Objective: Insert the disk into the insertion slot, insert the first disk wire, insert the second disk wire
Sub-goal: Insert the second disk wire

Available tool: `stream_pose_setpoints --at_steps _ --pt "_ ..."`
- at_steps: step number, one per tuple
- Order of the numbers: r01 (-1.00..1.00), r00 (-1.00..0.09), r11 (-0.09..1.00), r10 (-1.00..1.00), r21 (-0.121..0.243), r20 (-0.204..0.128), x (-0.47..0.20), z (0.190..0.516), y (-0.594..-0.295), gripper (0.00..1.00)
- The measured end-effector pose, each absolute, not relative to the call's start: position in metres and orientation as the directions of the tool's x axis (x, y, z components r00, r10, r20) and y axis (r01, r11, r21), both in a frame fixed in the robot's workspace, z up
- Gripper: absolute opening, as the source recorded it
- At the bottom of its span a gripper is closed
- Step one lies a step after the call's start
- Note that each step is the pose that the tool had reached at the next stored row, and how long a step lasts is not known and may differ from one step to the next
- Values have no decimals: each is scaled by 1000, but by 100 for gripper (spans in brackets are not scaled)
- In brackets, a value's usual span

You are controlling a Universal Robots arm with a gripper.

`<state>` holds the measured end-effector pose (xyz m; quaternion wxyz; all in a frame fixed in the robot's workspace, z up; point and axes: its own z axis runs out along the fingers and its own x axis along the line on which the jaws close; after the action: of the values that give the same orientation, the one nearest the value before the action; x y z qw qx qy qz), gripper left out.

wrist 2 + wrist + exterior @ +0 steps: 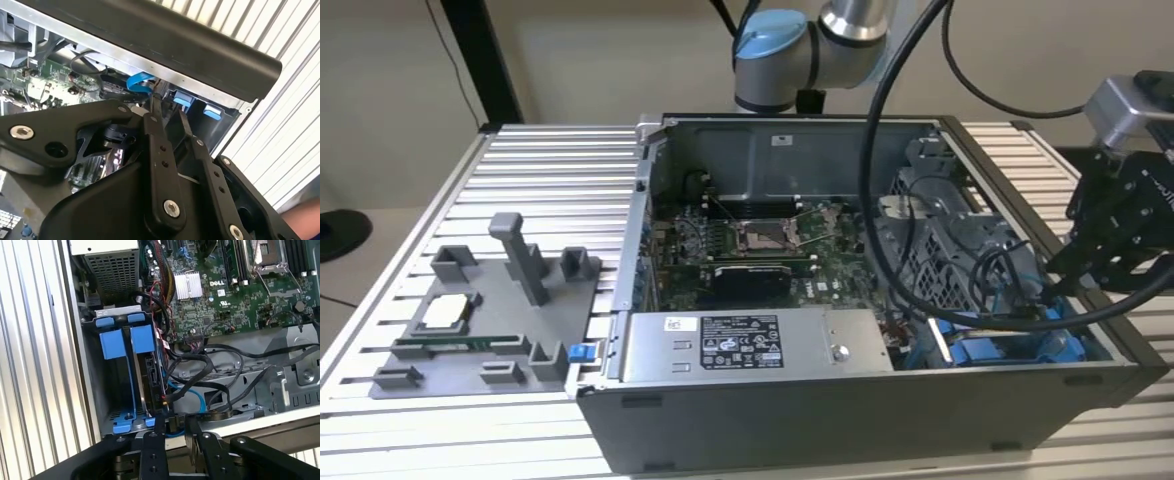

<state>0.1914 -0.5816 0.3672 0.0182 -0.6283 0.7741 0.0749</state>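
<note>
As the disk (151,377) stands seated in the slot (95,372) just ahead of the tool (175,422), the tool hangs at the blue wire (199,399), fingers narrowly parted, most likely gripping it.

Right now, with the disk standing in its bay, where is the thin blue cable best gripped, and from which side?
Probably on the free curve of the thin blue cable beside the disk, coming in through the open side of the case. There it arches mostly clear of the black cables.
</note>
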Motion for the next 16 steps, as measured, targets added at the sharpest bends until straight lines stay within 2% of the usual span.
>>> stream_pose_setpoints --at_steps 5,6,16 --pt "-969 -235 223 -965 110 -119 192 366 -583 0" --pt "-968 -238 226 -964 111 -119 192 365 -583 100" --pt "-963 -249 233 -962 137 -112 203 361 -583 100"
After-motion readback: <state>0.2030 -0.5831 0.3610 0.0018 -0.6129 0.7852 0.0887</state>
